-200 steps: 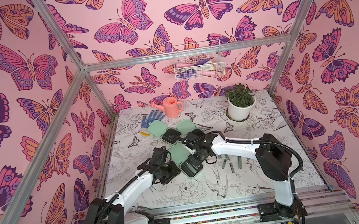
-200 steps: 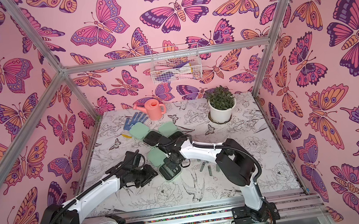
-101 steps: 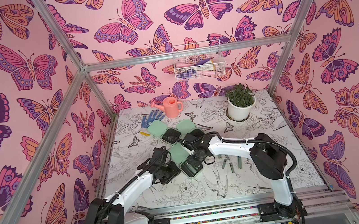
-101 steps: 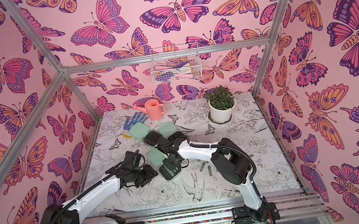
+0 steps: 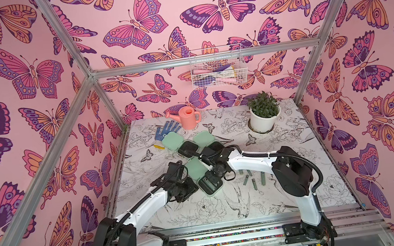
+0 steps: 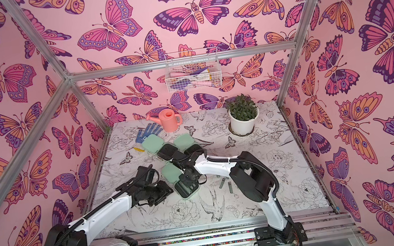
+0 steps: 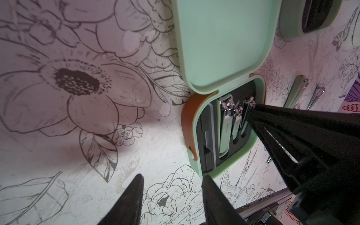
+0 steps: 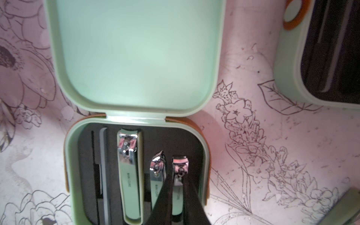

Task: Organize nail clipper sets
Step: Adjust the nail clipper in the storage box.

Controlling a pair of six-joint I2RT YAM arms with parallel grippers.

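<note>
So over on the left, the left claw [image 7: 173, 176] hangs just above the bench [image 7: 58, 155], right beside the near case [image 8: 136, 58] but not touching it. Its fingers stand moderately apart with nothing between them, just flower print underneath. Further back on that side there's a blue glove [image 5: 166, 130]. Next to it are two more cases [image 5: 172, 139], both open with lids laid flat and black trays showing, sitting close side by side. A pink watering can [image 5: 189, 118] stands behind them by the back wall.

In the middle of the bench is the near case, lid flipped fully open and lying flat. The right wrist view shows what's in its black tray. There's a thin file [image 8: 104, 165] in the outer slot, then a large clipper [image 8: 129, 175], a slanted clipper [image 8: 156, 171] and a small clipper [image 8: 180, 163], each in its own slot. The right claw [image 8: 177, 175] reaches down into the tray, pinched narrow onto the small clipper with one finger either side of its body. Can't tell if the clipper is lifted at all or sitting flat in the slot.

Right of the case, a few loose tools [image 5: 254, 184] lie on the bench near the right arm, apart from each other. Far back right there's a potted plant [image 5: 265, 117].
</note>
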